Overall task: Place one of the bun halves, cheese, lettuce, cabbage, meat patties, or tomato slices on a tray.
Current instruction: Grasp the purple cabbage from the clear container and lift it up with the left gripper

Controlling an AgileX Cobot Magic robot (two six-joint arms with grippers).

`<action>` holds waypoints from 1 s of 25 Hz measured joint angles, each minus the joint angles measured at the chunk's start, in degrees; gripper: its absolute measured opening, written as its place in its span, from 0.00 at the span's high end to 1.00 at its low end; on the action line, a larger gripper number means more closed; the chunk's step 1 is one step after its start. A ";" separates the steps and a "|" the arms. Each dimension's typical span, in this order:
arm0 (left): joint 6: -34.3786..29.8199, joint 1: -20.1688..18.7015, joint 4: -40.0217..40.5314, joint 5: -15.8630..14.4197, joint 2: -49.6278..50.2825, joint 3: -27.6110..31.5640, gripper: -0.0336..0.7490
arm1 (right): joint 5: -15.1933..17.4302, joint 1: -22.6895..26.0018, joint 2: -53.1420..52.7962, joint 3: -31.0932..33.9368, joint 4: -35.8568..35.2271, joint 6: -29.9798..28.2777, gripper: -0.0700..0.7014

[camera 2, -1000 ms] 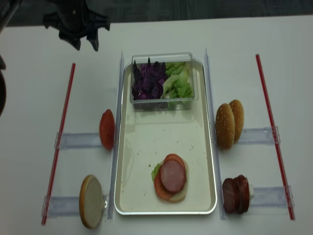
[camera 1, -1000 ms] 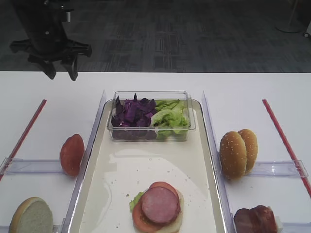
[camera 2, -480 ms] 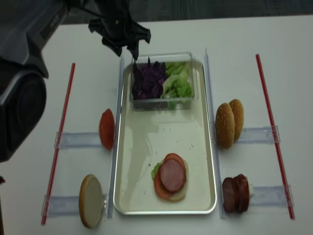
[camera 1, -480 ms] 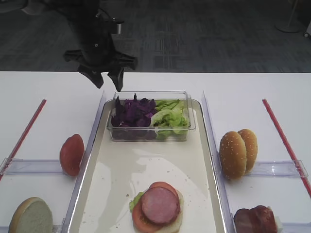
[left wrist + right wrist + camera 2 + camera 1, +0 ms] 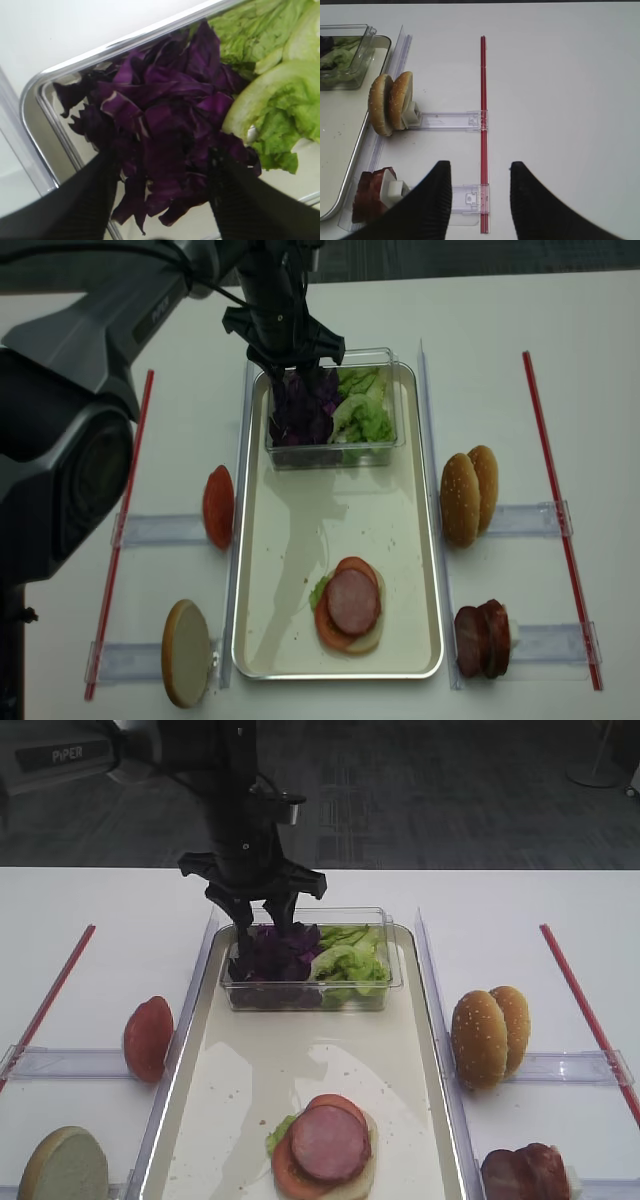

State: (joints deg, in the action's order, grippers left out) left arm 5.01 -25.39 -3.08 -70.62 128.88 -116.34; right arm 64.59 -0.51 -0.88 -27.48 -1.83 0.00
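Observation:
Purple cabbage (image 5: 278, 950) and green lettuce (image 5: 350, 965) fill a clear box at the far end of the cream tray (image 5: 300, 1065). My left gripper (image 5: 262, 920) hangs open just over the cabbage (image 5: 165, 110), one finger on each side of the pile and nothing pinched. Near the tray's front a meat patty (image 5: 330, 1142) tops a tomato slice, lettuce and a bun half. Off to the right, my right gripper (image 5: 480, 167) is open above the bare table, near the sesame bun halves (image 5: 390, 102) and meat patties (image 5: 367, 202).
A tomato slice (image 5: 148, 1038) and a pale-faced bun half (image 5: 65, 1167) stand in clear holders left of the tray. Red strips (image 5: 585, 1010) run along both sides of the table. Clear plastic dividers (image 5: 432, 990) flank the tray.
The left arm has swung in from the far left of the table and come down over the box, above the cabbage. Its jaws have stayed open.

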 joint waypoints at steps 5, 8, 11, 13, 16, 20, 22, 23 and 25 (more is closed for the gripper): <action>0.00 -0.11 0.00 0.00 1.62 -0.12 0.49 | 0.00 0.00 0.00 0.00 0.00 0.00 0.50; 0.00 -0.11 -0.09 0.00 2.42 -0.12 0.49 | 0.00 0.00 0.00 0.00 0.00 0.00 0.49; 0.00 -0.11 -0.13 0.00 2.99 -0.12 0.49 | 0.00 0.00 0.00 0.00 0.00 0.00 0.49; 0.00 -0.11 -0.23 0.00 3.43 -0.12 0.49 | 0.00 0.00 0.00 0.00 0.00 0.00 0.49; -0.10 -0.11 -0.73 0.10 3.98 -0.12 0.49 | 0.00 0.00 0.00 0.00 0.00 0.00 0.49; -0.30 -0.32 -0.98 0.10 4.46 -0.12 0.49 | 0.00 0.00 0.00 0.00 0.00 0.00 0.49; -0.44 -0.34 -1.25 0.10 4.53 -0.12 0.51 | 0.00 0.00 0.00 0.00 0.00 0.30 0.49; -0.43 -0.34 -1.35 0.10 4.58 -0.12 0.52 | 0.00 0.00 0.00 0.00 0.00 0.00 0.49; -0.43 -0.34 -1.35 0.21 4.58 -0.12 0.57 | 0.00 0.00 0.00 0.00 0.00 0.00 0.49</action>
State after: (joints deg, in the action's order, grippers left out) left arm 4.57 -25.73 -4.43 -70.42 133.46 -116.46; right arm 64.59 -0.51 -0.88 -27.48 -1.83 0.00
